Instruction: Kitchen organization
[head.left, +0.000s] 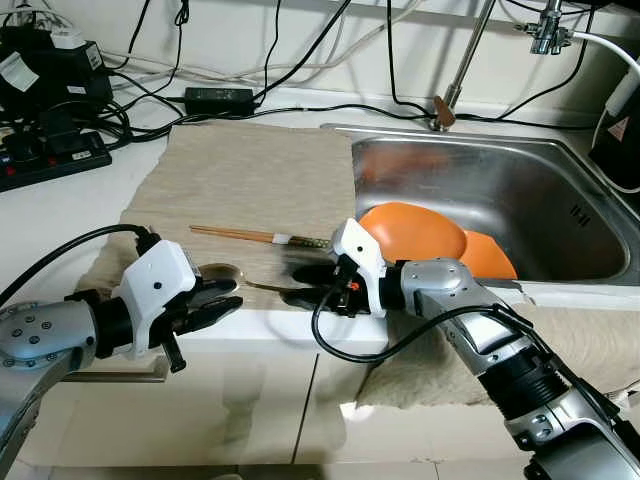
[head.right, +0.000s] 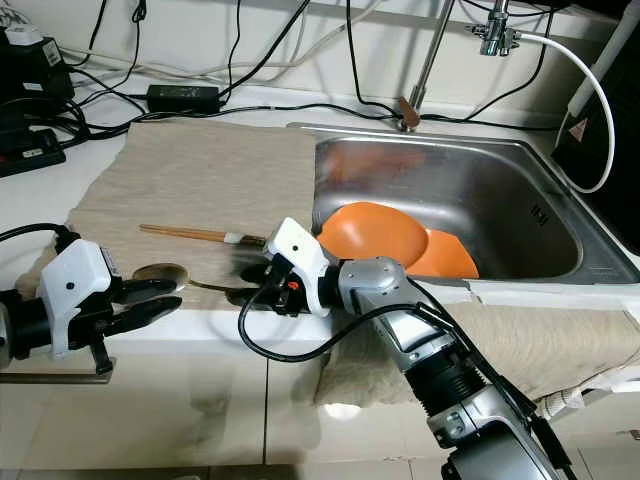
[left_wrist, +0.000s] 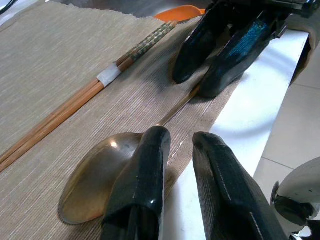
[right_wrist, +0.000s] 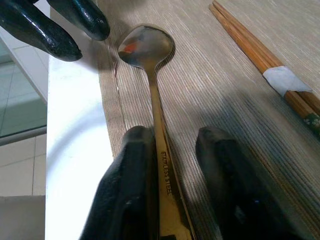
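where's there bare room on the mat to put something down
The back of the mat, between the chopsticks and the cables along the wall, is bare up to the sink rim. The front edge is crowded: the spoon lies there with the left gripper at its bowl and the right gripper open around its handle.

Before me a beige cloth mat (head.left: 250, 180) covers the white counter (head.left: 60, 215) beside a steel sink (head.left: 500, 195). A faucet stem (head.left: 465, 60) rises behind the sink, its base at the rim. Black cables (head.left: 300, 55) trail along the wall to a power adapter (head.left: 218, 97) and a power strip (head.left: 50, 160) on my left.
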